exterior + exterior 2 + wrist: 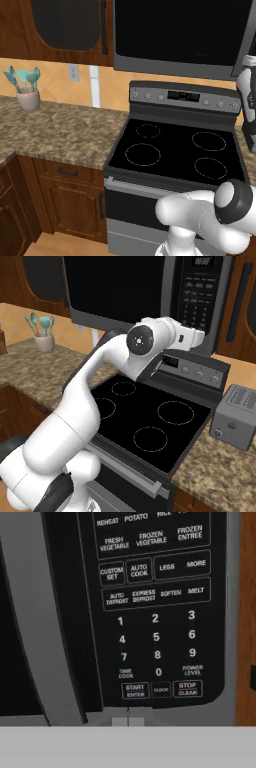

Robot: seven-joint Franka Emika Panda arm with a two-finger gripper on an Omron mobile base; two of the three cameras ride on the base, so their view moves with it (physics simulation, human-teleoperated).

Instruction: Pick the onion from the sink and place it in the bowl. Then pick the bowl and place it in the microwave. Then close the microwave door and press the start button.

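- Microwave door looks closed; the loading steps are presumably done.
- Hand, fingers together, hovers beneath the START button; pressing remains.

Button labels on the microwave panel, read from the hand view

Top rows say REHEAT, POTATO, RICE (cut off by the edge), then FRESH VEGETABLE, FROZEN VEGETABLE, FROZEN ENTREE. Under that: CUSTOM SET, AUTO COOK, LESS, MORE, then AUTO DEFROST, EXPRESS DEFROST, SOFTEN, MELT. Number pad runs 1 to 9 with 0 at the bottom, TIME COOK on its left and POWER LEVEL on its right. Last row is START ENTER, CLOCK, STOP CLEAR. The small display at the top of the panel in the right base view is too blurry to read, same for the stove clock.
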